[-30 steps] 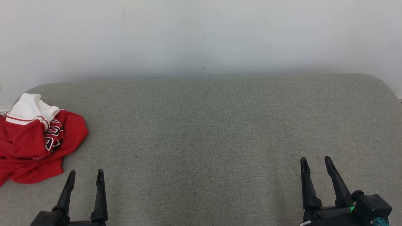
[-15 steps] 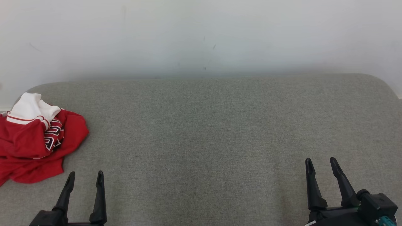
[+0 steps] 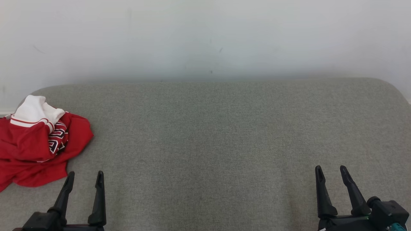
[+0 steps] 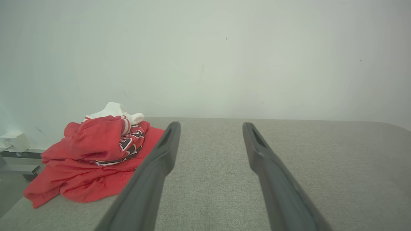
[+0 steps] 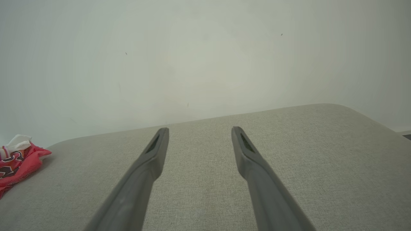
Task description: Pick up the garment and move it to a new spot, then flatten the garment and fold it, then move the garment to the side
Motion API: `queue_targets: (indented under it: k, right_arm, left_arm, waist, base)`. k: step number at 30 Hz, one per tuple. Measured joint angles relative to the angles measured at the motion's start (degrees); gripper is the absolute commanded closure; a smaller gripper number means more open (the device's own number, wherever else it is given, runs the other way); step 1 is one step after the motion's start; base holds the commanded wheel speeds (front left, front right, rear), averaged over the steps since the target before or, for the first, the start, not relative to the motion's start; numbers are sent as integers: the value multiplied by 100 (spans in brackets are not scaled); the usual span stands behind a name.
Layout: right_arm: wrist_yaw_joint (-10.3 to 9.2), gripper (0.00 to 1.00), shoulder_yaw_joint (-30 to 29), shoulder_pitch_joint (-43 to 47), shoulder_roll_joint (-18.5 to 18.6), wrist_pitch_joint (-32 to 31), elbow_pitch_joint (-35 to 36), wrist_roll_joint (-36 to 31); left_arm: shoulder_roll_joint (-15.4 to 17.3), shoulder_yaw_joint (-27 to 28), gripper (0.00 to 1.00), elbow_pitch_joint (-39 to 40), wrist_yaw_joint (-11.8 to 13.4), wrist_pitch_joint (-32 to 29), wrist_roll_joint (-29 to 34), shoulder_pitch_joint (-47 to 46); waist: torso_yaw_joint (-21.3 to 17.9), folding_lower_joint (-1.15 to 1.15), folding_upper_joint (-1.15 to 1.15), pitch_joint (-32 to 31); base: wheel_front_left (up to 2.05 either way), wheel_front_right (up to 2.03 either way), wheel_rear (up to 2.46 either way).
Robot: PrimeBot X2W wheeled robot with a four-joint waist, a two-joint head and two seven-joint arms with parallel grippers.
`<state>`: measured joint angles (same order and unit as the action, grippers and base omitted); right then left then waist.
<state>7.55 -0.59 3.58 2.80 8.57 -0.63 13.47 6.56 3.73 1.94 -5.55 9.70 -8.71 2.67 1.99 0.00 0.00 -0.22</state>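
Head view, nearest edge first: at lower left, left pincer (image 3: 85,174), both long dark fingers pointing up the picture, spread wide apart, gripping nothing, poised over grey fabric. At lower right, right pincer (image 3: 330,167), likewise spread wide and holding nothing, fingers leaning slightly leftward, dark wrist block just behind at the bottom corner. Well apart from each other, one toward each end of the worktop (image 3: 208,128). Just beyond the left pincer and off to its left, near the fingertips but not touching: garment (image 3: 29,150), a crumpled red heap, white ribbed part with a red stripe on the heap's far side, dark-and-white lettered patch showing among the middle folds, lying at the worktop's left end and cut off by the picture's left edge. Left wrist view, along that same pincer: heap to the left of the left finger, its near hem partly hidden behind that finger. Right wrist view: wide gap between the two fingers, plain fabric beneath, garment far off at the left margin. Farther out, grey woven surface with rounded far corners. Farthest back, pale wall (image 3: 205,38) with a few small dark marks.
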Motion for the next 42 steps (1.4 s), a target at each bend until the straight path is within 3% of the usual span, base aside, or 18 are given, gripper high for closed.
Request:
queue_targets:
  k: [25,42]
  right_arm:
    - [0,0,26,0,1,-32,-127,64]
    - [0,0,116,11,1,-20,-219,107]
  left_arm:
    - [99,-66,0,-53,126,-112,-87,9]
    - [183,-47,0,-332,204,42,-191,-108]
  waist:
    - [118,0,0,-55]
    - [1001,0,0,34]
  base:
    - [0,0,0]
    - [0,0,0]
